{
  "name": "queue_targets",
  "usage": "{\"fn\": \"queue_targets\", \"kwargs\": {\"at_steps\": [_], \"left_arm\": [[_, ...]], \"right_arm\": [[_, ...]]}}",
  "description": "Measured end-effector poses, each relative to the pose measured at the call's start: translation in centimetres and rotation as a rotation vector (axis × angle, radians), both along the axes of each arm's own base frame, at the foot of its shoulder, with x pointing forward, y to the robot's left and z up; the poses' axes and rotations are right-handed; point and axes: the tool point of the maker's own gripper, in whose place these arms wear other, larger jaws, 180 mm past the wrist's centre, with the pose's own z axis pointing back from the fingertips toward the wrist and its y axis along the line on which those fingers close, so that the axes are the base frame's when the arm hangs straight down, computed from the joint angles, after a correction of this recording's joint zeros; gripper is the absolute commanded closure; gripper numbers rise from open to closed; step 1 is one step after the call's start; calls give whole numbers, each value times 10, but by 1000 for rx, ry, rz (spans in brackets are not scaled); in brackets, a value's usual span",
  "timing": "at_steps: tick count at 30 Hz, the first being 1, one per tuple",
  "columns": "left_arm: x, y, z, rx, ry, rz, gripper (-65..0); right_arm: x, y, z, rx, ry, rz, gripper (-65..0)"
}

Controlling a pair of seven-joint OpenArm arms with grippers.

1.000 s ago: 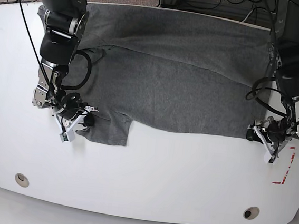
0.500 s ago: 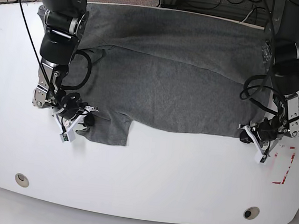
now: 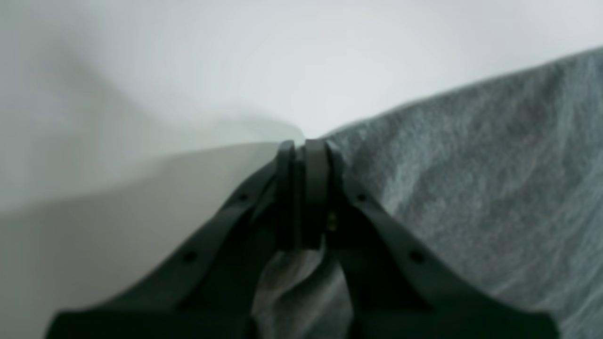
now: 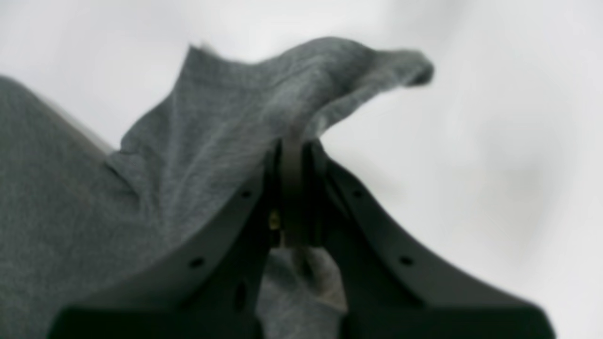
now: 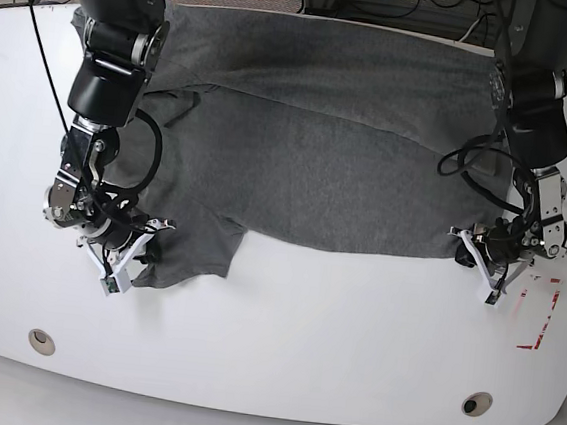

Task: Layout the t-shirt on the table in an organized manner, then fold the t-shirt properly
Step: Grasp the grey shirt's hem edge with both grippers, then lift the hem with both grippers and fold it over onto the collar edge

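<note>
both pairs of dark jaws are pinched tight on soft heather-grey knit: the left gripper (image 3: 301,146) on the t-shirt (image 5: 328,167) hem corner, the right gripper (image 4: 294,143) on a peaked sleeve tip. the shirt sprawls across the far half of the glossy white table (image 5: 332,338).

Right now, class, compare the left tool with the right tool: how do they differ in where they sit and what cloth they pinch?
The left tool sits at the t-shirt's straight corner by the red-and-white sticker; the right tool sits at the opposite end, on a sleeve-like flap. In the wrist views, cloth beside the left tool lies flat, while cloth at the right tool is raised in a peak. Both are shut on fabric, low over the table.
</note>
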Motion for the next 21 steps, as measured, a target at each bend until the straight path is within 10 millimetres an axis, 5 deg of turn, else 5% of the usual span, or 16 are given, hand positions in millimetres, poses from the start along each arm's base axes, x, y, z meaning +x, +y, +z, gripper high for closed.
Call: {"fn": "queue_targets", "kwargs": {"at_steps": [12, 21], "left_arm": [[5, 8, 32, 97, -51, -24, 0], [-12, 13, 46, 191, -70, -45, 0]], "right_arm": [[-6, -10, 28, -120, 1, 20, 0], [-26, -18, 51, -238, -8, 28, 0]]}}
